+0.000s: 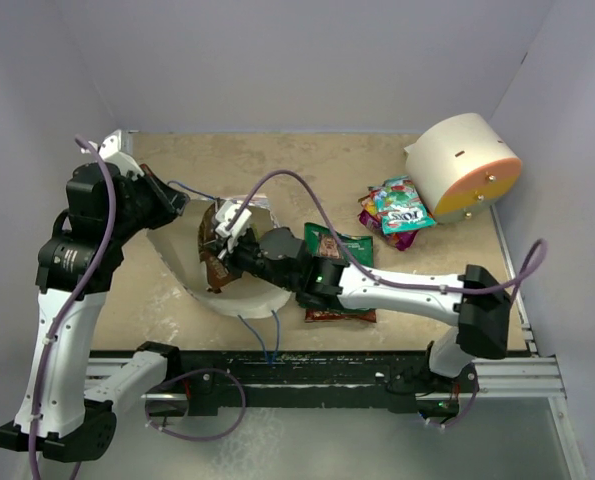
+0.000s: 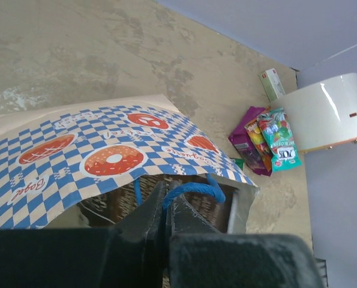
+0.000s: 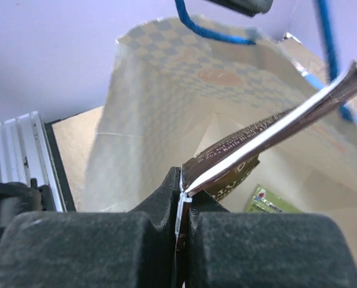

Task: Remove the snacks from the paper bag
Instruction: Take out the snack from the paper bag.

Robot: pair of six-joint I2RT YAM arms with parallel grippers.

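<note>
Pinching the blue handle (image 2: 193, 190) of the "Bagel" paper bag (image 2: 46, 174), left jaws clench; right jaws grasp a brown packet (image 3: 232, 157).

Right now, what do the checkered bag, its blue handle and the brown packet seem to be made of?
Paper bag: matte paper, it seems; printed checks outside, plain cream inside, with sharp fold creases.
Blue handle: thin twisted cord, probably textile or paper string.
Brown packet: likely glossy plastic or foil film; its flat sealed edge shines pale.
</note>
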